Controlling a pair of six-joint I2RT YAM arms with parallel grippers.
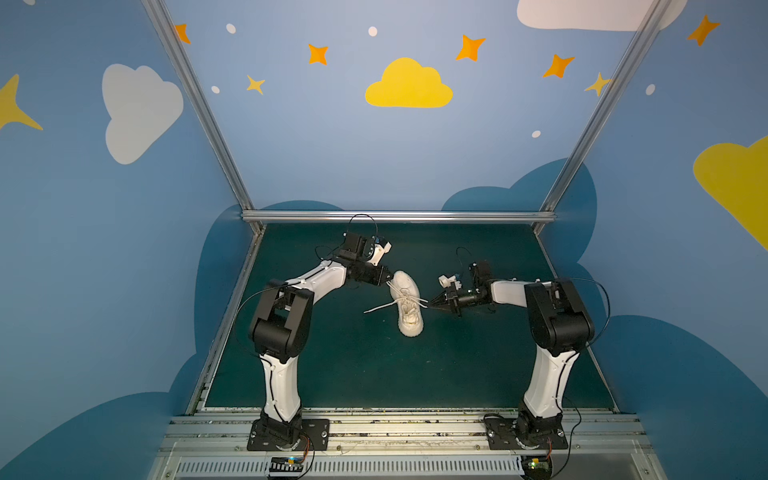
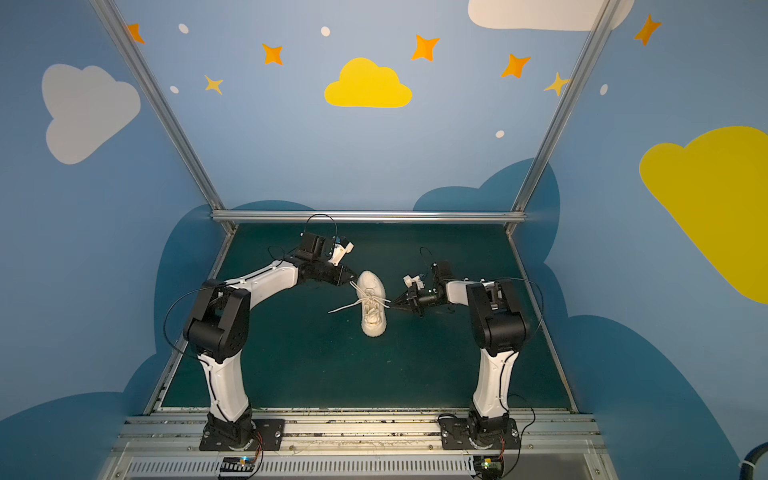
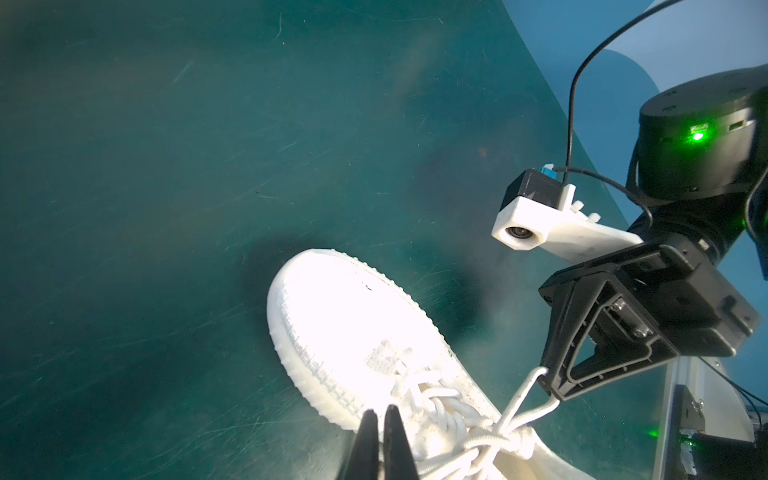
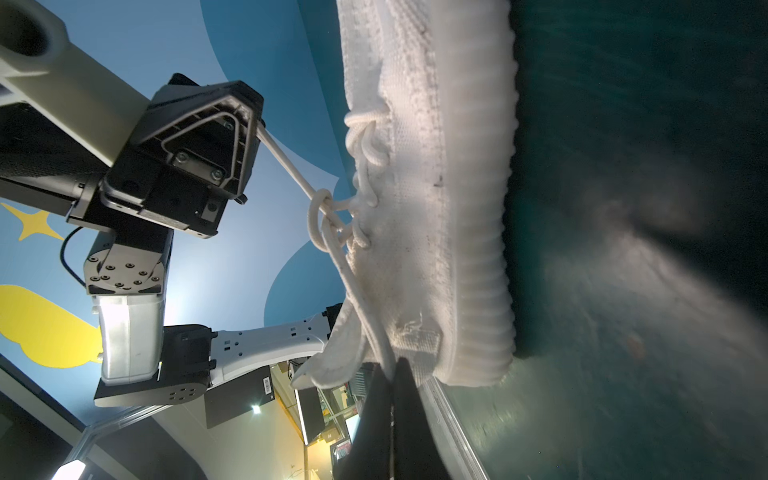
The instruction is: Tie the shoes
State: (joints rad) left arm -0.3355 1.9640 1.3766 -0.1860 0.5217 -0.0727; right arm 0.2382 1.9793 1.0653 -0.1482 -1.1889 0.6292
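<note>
Top view: both grippers (image 1: 390, 282) (image 1: 430, 306) pinch laces (image 1: 382, 307)

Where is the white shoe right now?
In a top view the shoe lies mid-table on the green mat, between the left claw and right claw, each pinching its laces.

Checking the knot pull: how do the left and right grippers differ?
The left gripper pinches a lace loop near the toe of the shoe; the right gripper pinches a doubled loop nearer the heel. The left gripper sits farther back than the right gripper. Both are shut on taut lace.
</note>
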